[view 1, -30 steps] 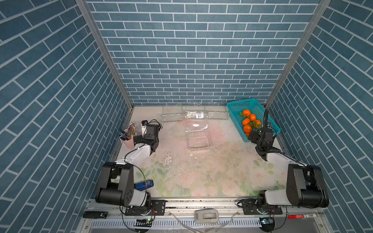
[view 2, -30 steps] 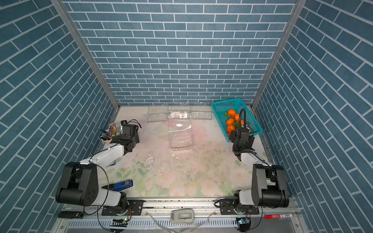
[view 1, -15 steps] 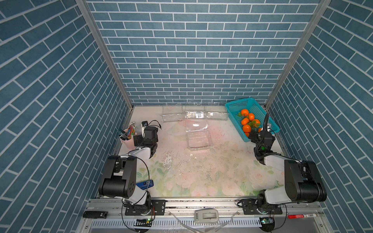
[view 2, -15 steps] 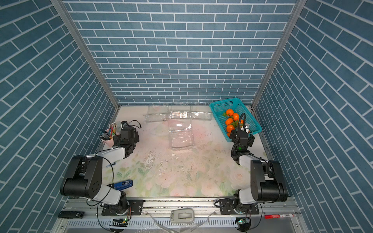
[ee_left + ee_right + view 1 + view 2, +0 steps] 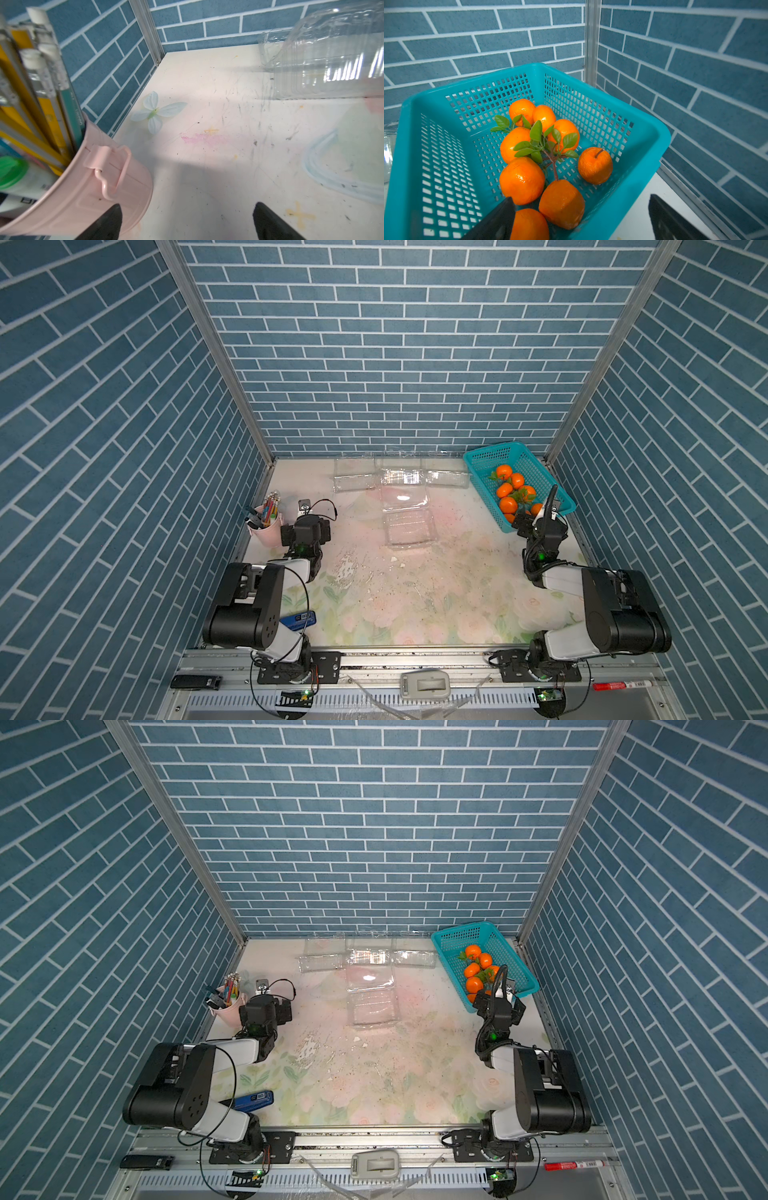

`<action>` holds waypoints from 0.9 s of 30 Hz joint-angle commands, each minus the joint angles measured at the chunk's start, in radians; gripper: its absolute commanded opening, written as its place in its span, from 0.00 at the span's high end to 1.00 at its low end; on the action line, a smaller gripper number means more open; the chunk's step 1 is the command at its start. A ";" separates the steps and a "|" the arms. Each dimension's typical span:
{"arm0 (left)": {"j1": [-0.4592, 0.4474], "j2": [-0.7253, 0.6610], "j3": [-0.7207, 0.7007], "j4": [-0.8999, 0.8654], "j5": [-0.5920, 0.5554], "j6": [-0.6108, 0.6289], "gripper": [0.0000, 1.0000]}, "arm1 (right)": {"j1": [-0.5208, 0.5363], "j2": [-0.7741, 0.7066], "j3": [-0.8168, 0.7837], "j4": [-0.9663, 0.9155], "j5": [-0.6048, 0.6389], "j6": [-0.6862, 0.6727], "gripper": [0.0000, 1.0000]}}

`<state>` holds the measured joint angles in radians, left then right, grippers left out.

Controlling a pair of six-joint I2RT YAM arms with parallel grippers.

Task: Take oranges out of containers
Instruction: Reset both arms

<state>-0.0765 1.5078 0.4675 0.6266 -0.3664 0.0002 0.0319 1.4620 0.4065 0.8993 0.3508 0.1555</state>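
1. Left gripper (image 5: 185,218): spread wide, pinching nothing, low over the table (image 5: 207,166), just beside the pink pencil cup (image 5: 83,187).
2. Right gripper (image 5: 580,207): spread wide, pinching nothing, one finger over the near end of the teal basket (image 5: 643,133), one outside its rim.
3. Oranges (image 5: 522,180): eight, heaped in the basket, several with green leaves.
4. Containers (image 5: 409,526): clear, three in a row along the back wall, a fourth lying open nearer the middle, well apart from both arms.
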 commanded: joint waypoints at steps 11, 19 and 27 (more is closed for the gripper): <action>0.009 0.023 -0.101 0.274 0.073 0.025 0.01 | -0.001 0.030 -0.006 -0.077 -0.019 -0.084 0.01; 0.009 0.021 -0.101 0.273 0.073 0.025 0.01 | -0.023 0.046 0.031 -0.138 -0.064 -0.071 0.01; 0.009 0.021 -0.102 0.278 0.073 0.027 0.01 | -0.034 0.074 -0.046 0.012 -0.112 -0.075 0.01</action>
<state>-0.0731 1.5227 0.3618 0.8894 -0.2935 0.0231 -0.0017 1.5021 0.3820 1.0000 0.2550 0.1608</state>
